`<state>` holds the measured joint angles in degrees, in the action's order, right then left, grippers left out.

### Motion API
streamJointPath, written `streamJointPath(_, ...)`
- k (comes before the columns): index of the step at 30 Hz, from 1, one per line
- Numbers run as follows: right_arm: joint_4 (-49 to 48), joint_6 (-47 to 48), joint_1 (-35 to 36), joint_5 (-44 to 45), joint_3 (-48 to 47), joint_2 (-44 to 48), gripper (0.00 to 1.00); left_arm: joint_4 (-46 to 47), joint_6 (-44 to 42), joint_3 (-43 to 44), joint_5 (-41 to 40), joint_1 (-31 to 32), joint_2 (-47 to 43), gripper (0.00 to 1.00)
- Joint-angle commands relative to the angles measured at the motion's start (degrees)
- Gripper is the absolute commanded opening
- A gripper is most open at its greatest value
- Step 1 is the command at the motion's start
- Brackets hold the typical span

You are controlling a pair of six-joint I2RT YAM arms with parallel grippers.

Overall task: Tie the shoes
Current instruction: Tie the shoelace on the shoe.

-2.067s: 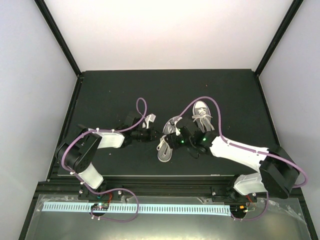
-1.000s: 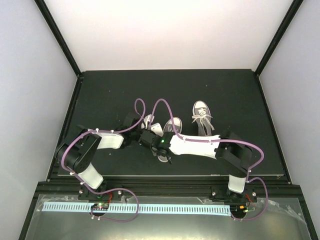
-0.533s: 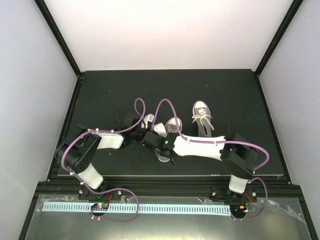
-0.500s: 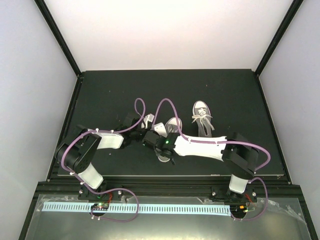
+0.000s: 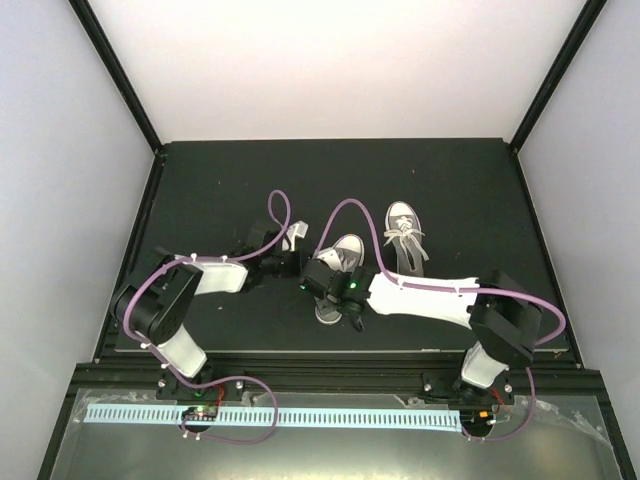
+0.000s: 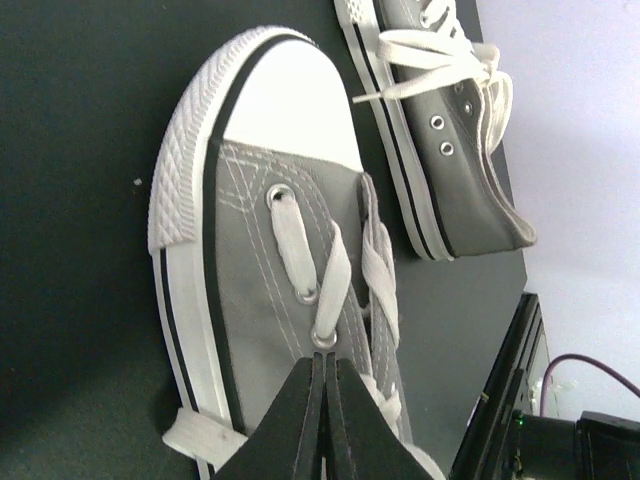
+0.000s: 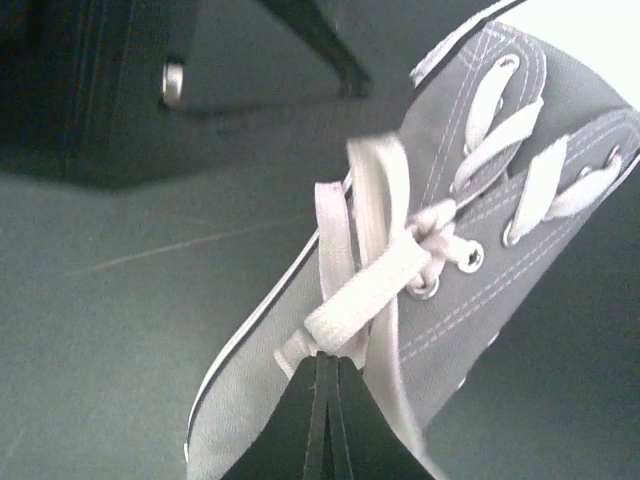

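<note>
White lace (image 7: 372,262) of the nearer grey shoe (image 5: 345,252) is pinched in the closed right gripper (image 7: 323,365) at the shoe's left flank. The left gripper (image 6: 322,372), also closed, apparently on lace, meets the lacing from the shoe's left. The toe points away.

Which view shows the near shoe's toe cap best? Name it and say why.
Left wrist: the toe cap sits close and sharp there, with its whole white front and ribbed rim visible. The top view shows it complete but very small. The right wrist view catches only a white corner of it at the frame's edge, past the lace.
</note>
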<state>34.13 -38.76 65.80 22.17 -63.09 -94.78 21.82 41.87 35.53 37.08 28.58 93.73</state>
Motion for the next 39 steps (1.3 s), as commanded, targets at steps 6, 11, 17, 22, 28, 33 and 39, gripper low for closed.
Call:
streamJointPath(6,-4.7,-0.5,-1.1,-8.0,5.8,8.0,0.02,-2.1,-3.6,4.6,-1.5,-1.8,2.8,0.02)
streamJointPath(11,-6.2,-0.7,-2.0,-11.8,9.5,10.5,0.02,-2.5,-4.3,5.7,-1.7,-2.2,3.7,0.01)
streamJointPath(17,-8.4,-1.0,-2.7,-15.2,14.2,12.3,0.02,-2.9,-4.9,6.5,-1.8,-2.3,4.5,0.01)
streamJointPath(22,-9.3,-1.7,-2.8,-16.8,16.6,13.8,0.02,-3.0,-5.0,6.9,-2.0,-2.4,4.9,0.01)
streamJointPath(28,-10.5,-2.3,-4.1,-18.8,17.3,16.6,0.02,-2.3,-6.0,6.9,-0.8,-2.4,4.7,0.01)
streamJointPath(33,-10.1,-1.6,-5.5,-20.8,16.1,17.5,0.02,-1.3,-7.6,5.9,1.4,-2.2,4.1,0.01)
streamJointPath(39,-6.6,1.7,-8.1,-24.1,14.5,16.7,0.02,0.5,-7.6,3.3,2.6,-1.6,3.7,0.02)
